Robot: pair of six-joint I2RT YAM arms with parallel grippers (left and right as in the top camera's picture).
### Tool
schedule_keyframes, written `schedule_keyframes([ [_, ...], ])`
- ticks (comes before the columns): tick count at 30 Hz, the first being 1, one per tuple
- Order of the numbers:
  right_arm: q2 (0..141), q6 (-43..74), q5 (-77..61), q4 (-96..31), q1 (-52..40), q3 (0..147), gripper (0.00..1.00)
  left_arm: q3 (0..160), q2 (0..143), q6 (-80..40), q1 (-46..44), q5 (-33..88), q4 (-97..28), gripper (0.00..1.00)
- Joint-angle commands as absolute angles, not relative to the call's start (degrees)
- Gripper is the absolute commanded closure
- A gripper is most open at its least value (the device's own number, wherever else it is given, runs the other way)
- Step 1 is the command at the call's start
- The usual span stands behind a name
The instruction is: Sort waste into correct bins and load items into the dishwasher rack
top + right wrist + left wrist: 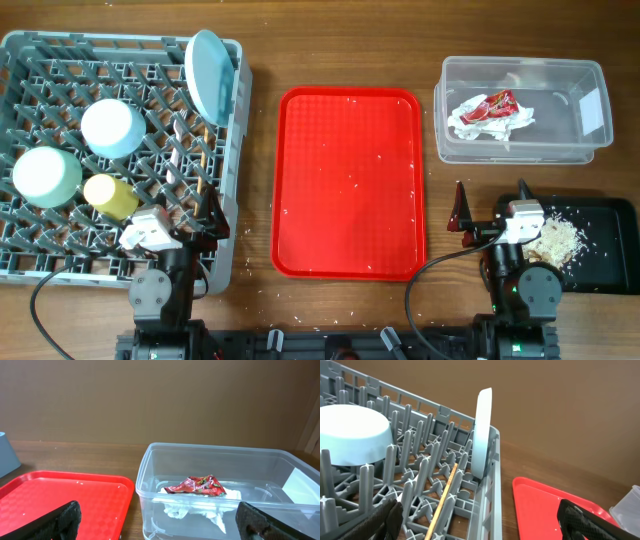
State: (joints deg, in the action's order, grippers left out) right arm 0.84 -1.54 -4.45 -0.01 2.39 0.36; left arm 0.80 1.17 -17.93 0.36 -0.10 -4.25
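Note:
The grey dishwasher rack (236, 160) at the left holds an upright light blue plate (208, 72), an upturned light blue bowl (112, 127), a pale green bowl (46, 176), a yellow cup (110, 195), a white fork (177, 150) and a chopstick (200, 165). The clear tub (440, 100) holds the red wrapper with white paper (490, 108). Rice scraps (555, 240) lie on the black tray (610, 215). My left gripper (190, 215) is open and empty over the rack's front right corner. My right gripper (492, 205) is open and empty in front of the tub (145, 475), facing the wrapper (197, 485).
A large red serving tray (350, 180) with a few rice grains lies between rack and tub. The left wrist view shows the plate (482, 435), bowl (350, 435) and chopstick (442, 502) among the rack pegs. Crumbs dot the table near the front edge.

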Motion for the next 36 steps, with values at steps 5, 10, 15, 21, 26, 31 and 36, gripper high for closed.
schedule_keyframes([
  [5, 0.2, -1.0, -3.9, 0.1, 2.1, 0.3, 0.0, 0.3, 0.2, -2.9, 0.1, 2.4, -4.3, 0.0],
  [10, 0.2, -1.0, -3.9, 0.1, 2.1, 0.3, 0.01, 0.3, 0.2, 0.9, 0.1, 2.8, -4.3, 0.0],
  [15, 0.2, -1.0, -3.9, 0.1, 2.1, 0.3, 0.0, 0.3, 0.2, 1.3, 0.1, 2.7, -4.3, 0.0],
  [21, 0.2, -1.0, -3.9, 0.1, 2.1, 0.3, 0.0, 0.3, 0.2, 1.3, 0.1, 2.7, -4.3, 0.0],
  [26, 0.2, -1.0, -3.9, 0.1, 2.1, 0.3, 0.0, 0.3, 0.3, 1.3, 0.1, 2.7, -4.3, 0.0],
  [31, 0.2, -1.0, -3.9, 0.1, 2.1, 0.3, 0.0, 0.3, 0.3, 1.3, 0.1, 2.7, -4.3, 0.0],
  [36, 0.2, -1.0, -3.9, 0.1, 2.1, 0.3, 0.0, 0.3, 0.3, 1.3, 0.1, 2.7, -4.3, 0.0],
])
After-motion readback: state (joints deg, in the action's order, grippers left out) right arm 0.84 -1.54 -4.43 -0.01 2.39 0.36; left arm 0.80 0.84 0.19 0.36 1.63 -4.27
